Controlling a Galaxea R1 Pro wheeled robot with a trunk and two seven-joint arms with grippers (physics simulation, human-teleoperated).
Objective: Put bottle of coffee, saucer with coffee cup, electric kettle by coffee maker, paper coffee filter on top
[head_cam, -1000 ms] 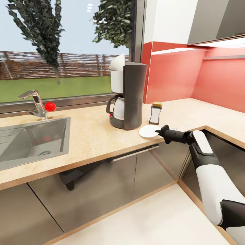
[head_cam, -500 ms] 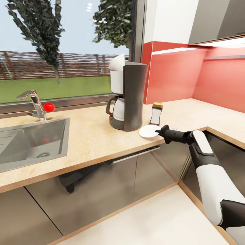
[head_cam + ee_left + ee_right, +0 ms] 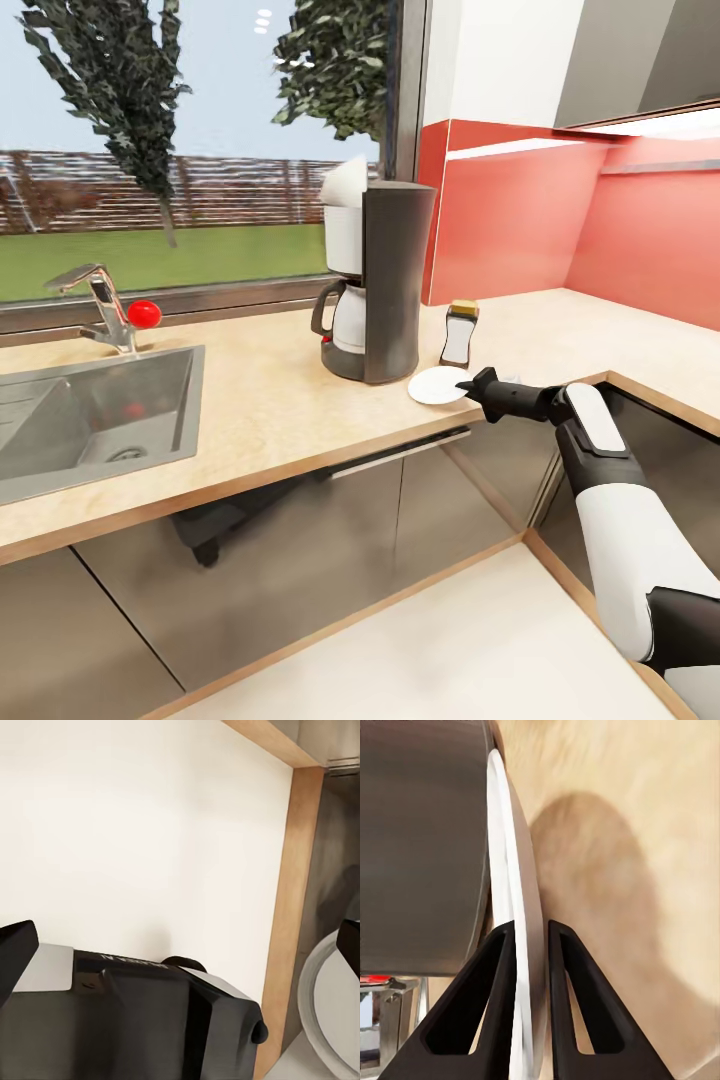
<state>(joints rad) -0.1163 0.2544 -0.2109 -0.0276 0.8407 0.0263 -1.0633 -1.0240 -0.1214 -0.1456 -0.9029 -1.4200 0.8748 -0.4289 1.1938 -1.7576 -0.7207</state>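
**Q:** Any readable writing on the kitchen countertop [image 3: 260,400]?

**A:** None. The bottle of coffee [image 3: 459,333] carries a pale label under a yellow-gold cap, but its print is too small to read. Faint lettering on the dark housing [image 3: 142,1027] in the left wrist view is also illegible.

**Q:** What surrounds the work area?

**A:** The coffee maker [image 3: 378,281] stands mid-counter before the window, a white paper coffee filter [image 3: 346,186] sitting in its top and its white carafe [image 3: 347,317] in place below. The bottle stands just beside it, toward the red backsplash [image 3: 520,225]. A steel sink [image 3: 90,415] and a faucet [image 3: 100,300] with a red knob [image 3: 144,314] lie at the far left.

**Q:** And the saucer?

**A:** The saucer [image 3: 437,385] lies at the counter's front edge, just in front of the coffee maker and bottle. The right gripper [image 3: 470,384] reaches it from the corner side.

**Q:** Is the gripper holding it?

**A:** Yes. In the right wrist view the two black fingers [image 3: 495,1005] are nearly closed, pinching the saucer's [image 3: 514,922] thin rim, with the coffee maker's dark body [image 3: 420,840] close behind.

**Q:** The left gripper?

**A:** Its black fingertips [image 3: 15,949] sit wide apart, holding nothing, above pale floor [image 3: 150,832].
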